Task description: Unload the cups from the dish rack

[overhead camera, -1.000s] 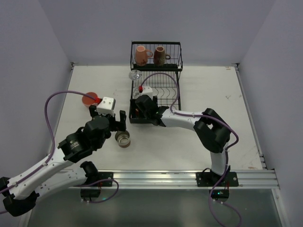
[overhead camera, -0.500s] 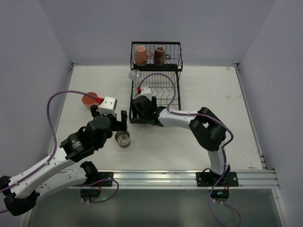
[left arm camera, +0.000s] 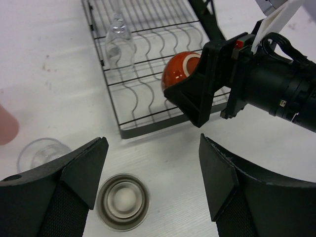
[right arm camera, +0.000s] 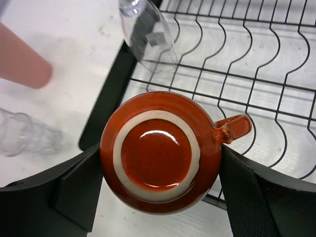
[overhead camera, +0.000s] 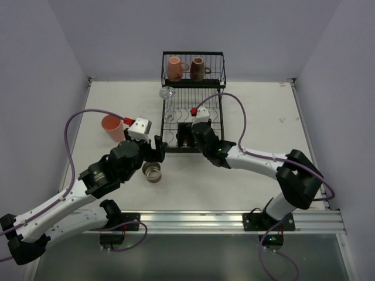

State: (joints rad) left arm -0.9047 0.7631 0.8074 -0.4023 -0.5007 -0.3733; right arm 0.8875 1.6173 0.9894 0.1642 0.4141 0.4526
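Observation:
My right gripper is shut on the squat orange-red handled cup, held upside down over the front left corner of the dish rack's flat tier. In the left wrist view the cup shows behind that gripper. My left gripper is open and empty above the short silver metal cup, which stands on the table in front of the rack. The pink mug and dark brown mug sit in the raised tier. A clear glass is at the flat tier's far left.
The tall salmon tumbler stands on the table left of the rack. Another clear glass stands on the table near the left finger. Walls enclose the table on three sides.
My right arm has swung its elbow out to the right and its gripper has shifted right along the rack's front. My left gripper has edged right, uncovering the tumbler.

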